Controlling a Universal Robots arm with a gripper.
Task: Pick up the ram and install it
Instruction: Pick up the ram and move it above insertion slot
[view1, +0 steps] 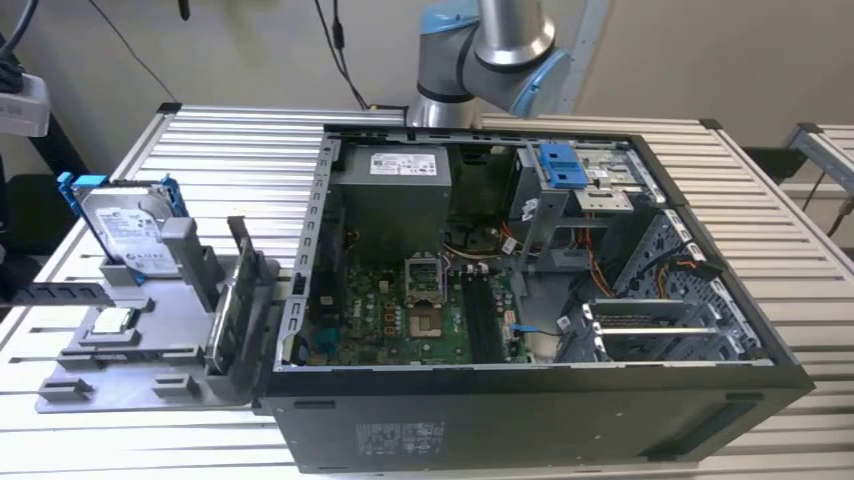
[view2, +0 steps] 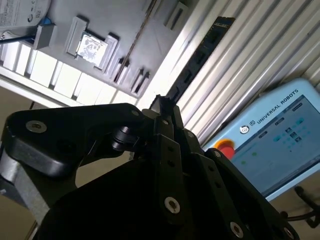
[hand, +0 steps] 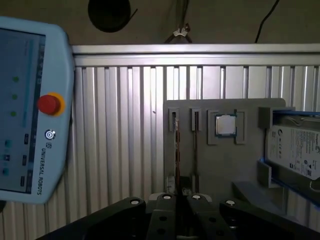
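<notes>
ram (view2: 200, 55) in the claw's (view2: 162, 101) grip

Even, soft room light fills the exterior view. The slatted table (view1: 747, 200) glares pale around the gray tray (view1: 147, 345), and the computer case (view1: 534, 420) beside the tray is shadowed inside. In both wrist views the table beside the tray flares white, and the gripper (view2: 162, 106) looms dark and blurred.

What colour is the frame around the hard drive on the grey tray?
Blue. The frame around the hard drive shows best in the exterior view.
</notes>
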